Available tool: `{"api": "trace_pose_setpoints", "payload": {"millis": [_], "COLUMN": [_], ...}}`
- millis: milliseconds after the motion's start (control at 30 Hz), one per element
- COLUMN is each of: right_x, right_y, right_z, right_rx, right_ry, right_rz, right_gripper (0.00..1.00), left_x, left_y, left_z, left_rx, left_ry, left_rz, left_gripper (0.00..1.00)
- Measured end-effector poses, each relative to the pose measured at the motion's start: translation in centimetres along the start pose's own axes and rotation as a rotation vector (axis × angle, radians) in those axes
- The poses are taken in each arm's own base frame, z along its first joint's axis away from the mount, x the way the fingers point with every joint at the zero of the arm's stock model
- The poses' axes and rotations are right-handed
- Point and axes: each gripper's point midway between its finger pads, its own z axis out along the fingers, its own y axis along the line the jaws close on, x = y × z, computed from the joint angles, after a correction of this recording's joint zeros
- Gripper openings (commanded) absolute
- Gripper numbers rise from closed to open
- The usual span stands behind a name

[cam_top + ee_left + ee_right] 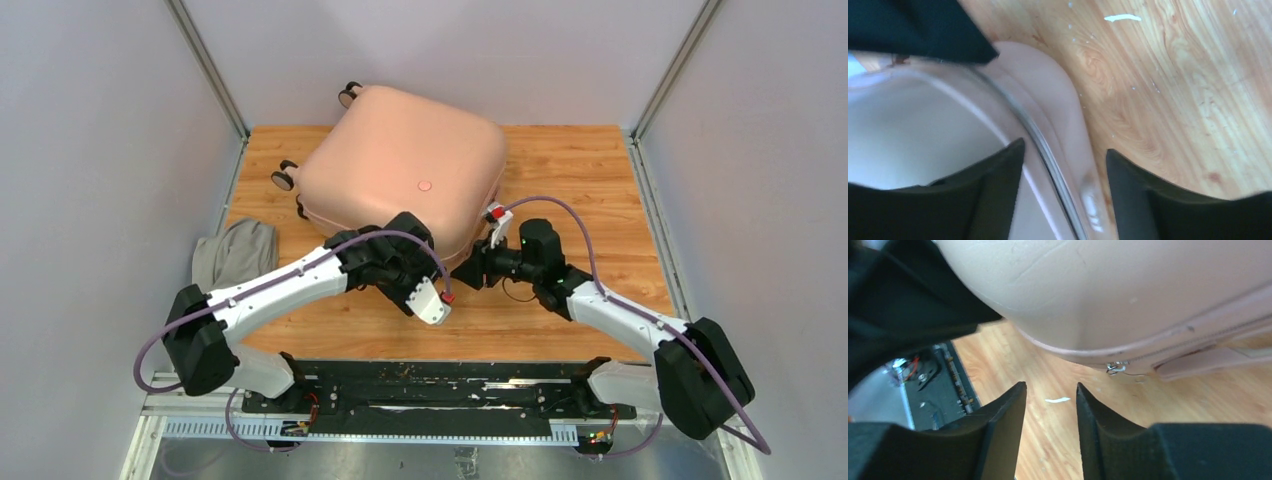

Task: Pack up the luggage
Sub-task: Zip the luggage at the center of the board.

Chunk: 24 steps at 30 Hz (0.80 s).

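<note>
The luggage (400,170) is a pale pink hard-shell suitcase that lies flat and closed at the back of the wooden table, wheels to the far left. My left gripper (408,232) is at its near corner. In the left wrist view this gripper (1065,167) is open, and the shell's zip seam (1048,155) runs between the two fingers without touching them. My right gripper (463,272) hovers just right of that corner. It (1050,390) is open over bare wood with nothing between its fingers. A metal zip pull (1115,368) hangs from the luggage (1108,285) just beyond the fingertips.
A crumpled grey cloth (235,252) lies at the table's left edge, beside the left arm. Pale walls close in the table (580,180) on three sides. The black arm-mount rail (420,385) runs along the near edge. A small white scrap (1058,400) lies on the wood.
</note>
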Motion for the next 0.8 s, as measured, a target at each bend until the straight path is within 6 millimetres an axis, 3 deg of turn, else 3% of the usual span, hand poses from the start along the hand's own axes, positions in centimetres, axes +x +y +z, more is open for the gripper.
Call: {"api": "trace_pose_setpoints", "payload": {"millis": [133, 167, 300, 467, 600, 800], "right_x": [-0.3, -0.4, -0.4, -0.5, -1.4, -2.3], "right_y": [-1.9, -2.2, -3.2, -5.0, -5.5, -5.9], "right_z": [-1.1, -1.2, -1.6, -2.3, -2.7, -3.6], "right_rx": [0.061, 0.071, 0.119, 0.195, 0.217, 0.23], "right_ry": [-0.03, -0.033, -0.04, -0.051, -0.059, -0.078], "right_rz": [0.101, 0.122, 0.21, 0.306, 0.327, 0.336], "right_gripper": [0.57, 0.59, 0.65, 0.66, 0.66, 0.66], "left_x": [1.1, 2.2, 9.8, 17.8, 22.7, 28.4], "left_y": [2.6, 3.0, 3.6, 1.9, 2.2, 1.8], "left_z": [-3.6, -4.8, -9.2, -13.3, -15.6, -16.0], "left_rx": [-0.039, -0.05, -0.129, -0.183, -0.224, -0.221], "left_ry": [-0.017, -0.009, 0.098, 0.232, 0.29, 0.338], "left_rz": [-0.116, -0.162, -0.354, -0.534, -0.63, -0.701], "left_gripper": [0.85, 0.93, 0.97, 1.0, 1.0, 1.0]}}
